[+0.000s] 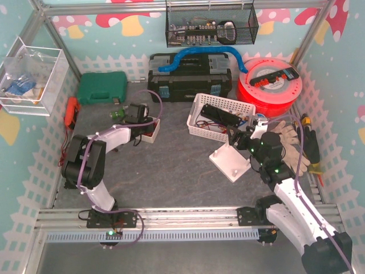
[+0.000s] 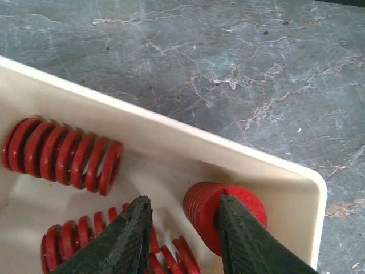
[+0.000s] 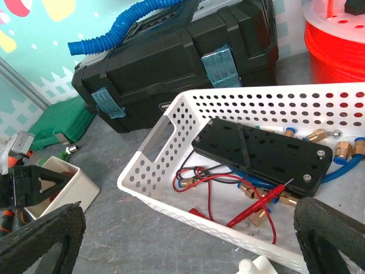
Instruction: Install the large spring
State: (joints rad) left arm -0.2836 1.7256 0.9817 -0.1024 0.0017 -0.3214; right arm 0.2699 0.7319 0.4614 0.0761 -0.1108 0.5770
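Left wrist view: red springs in a small white bin [image 2: 171,131]. Count: at least 3.
- Spring 1, the end-on spring [image 2: 199,208], stands in the bin's corner with its flat end turned towards the camera.
- Spring 2, the long-coil spring [image 2: 63,154], lies on its side at the far left of the bin, well apart from the fingers.
- Spring 3, the lower coils [image 2: 74,248], passes behind the left finger. More coils show on that finger's other side. Cannot tell whether they are the same spring or a fourth.
- Cannot tell from size alone which one is the large spring.

Left gripper [image 2: 182,200] is inside the bin with its jaws partly open.
- The end-on spring sits in the gap, hard against the right-hand finger [image 2: 245,240], which overlaps it.
- The other finger stands clear of this spring, with white bin floor visible between them.
- No clamp is visible.

Top external view: the bin rests on the grey table [image 1: 171,171], left of centre, with the left arm bent over it.

Right gripper [image 3: 188,228] has its jaws spread as wide as they go, with nothing between them. It hovers near the corner of one white perforated basket [image 3: 154,171].

Basket contents:
- 1 black drilled plate [image 3: 262,151]
- red probe leads [image 3: 251,208]
- several brass fittings, not counted

On the table, from the top view:
- 1 white base block [image 1: 231,164], just in front of the right gripper
- 1 black toolbox [image 1: 191,77] [image 1: 199,56] with a blue hose across its lid
- 1 green case [image 1: 101,87]
- 1 red spool [image 1: 271,85]
- 1 pair of work gloves [image 1: 288,140]
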